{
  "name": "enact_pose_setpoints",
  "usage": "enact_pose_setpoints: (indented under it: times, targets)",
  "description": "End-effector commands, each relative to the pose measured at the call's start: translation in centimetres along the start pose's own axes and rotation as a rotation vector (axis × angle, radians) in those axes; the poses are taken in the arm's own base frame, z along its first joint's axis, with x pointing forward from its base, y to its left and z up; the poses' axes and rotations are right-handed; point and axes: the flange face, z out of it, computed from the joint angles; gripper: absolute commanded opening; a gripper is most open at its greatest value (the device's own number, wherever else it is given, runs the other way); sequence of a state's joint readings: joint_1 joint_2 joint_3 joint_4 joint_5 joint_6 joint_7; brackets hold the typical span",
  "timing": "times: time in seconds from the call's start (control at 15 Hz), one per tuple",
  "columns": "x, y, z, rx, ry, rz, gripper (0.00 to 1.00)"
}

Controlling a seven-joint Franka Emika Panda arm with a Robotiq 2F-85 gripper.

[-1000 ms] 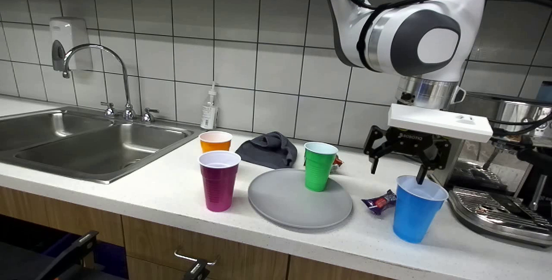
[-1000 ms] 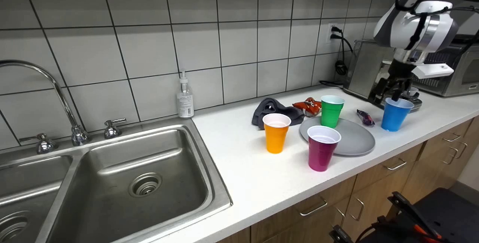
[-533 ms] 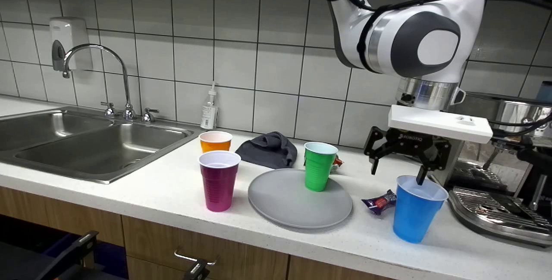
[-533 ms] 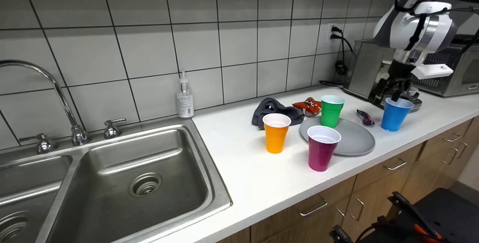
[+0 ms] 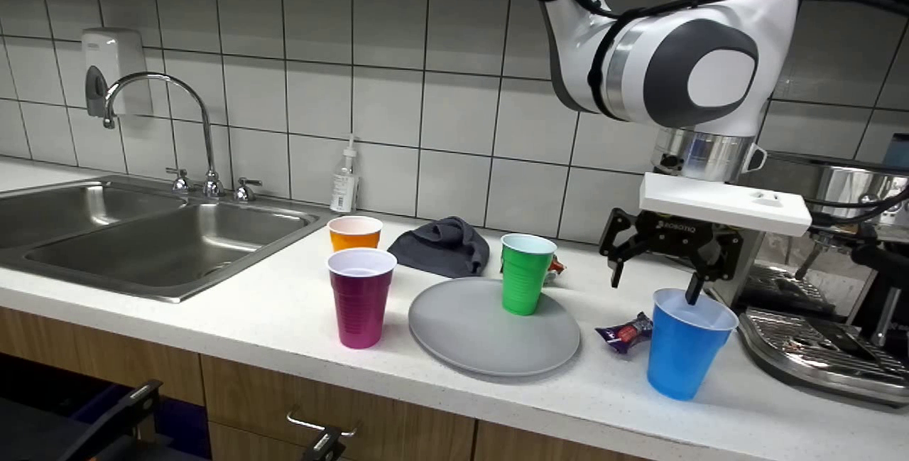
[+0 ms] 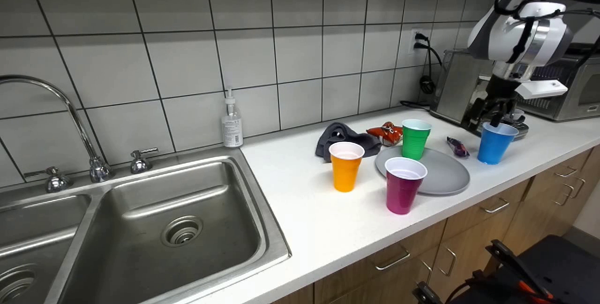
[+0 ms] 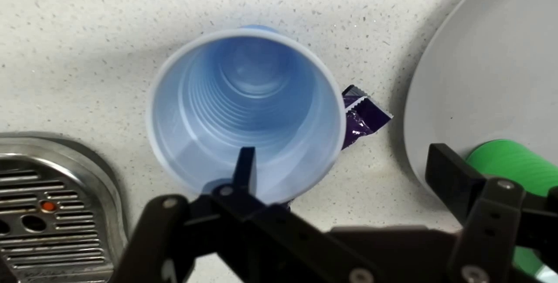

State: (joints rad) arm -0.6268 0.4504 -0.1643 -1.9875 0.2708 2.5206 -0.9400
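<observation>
At white counter [image 5: 273,312] before tiled wall [image 5: 388,102]: holding fingers [image 5: 694,289] spread wide, poising one tip at mouth of blue cup [image 5: 683,358] standing on counter just beside purple packet [image 5: 628,334]; seeing green cup [image 5: 524,280] resting on gray plate [image 5: 483,344] nearby.

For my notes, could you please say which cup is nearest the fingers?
The blue plastic cup, with one of the black fingers at its mouth; other cups stand farther away.

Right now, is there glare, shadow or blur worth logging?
Glare streaks the stainless-steel sink in both exterior views; in an exterior view, print on the clear pump bottle is too soft to read; in the wrist view, soft shadows fall beside the round grey plate and blue plastic cup.
</observation>
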Motion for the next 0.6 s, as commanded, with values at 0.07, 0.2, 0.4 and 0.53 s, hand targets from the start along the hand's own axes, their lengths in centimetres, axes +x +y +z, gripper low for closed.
enact_pose_setpoints:
  times: [0.07,0.2,0.4,0.53]
  targets:
    - [-0.14,-0.11,0.18,0.002,-0.001,-0.015,1.00]
    - [-0.24,-0.21,0.45,0.003,-0.004,-0.019,1.00]
    - [-0.29,-0.26,0.86,-0.001,-0.008,-0.027,1.00]
    - [-0.31,-0.31,0.89,0.000,-0.006,-0.039,1.00]
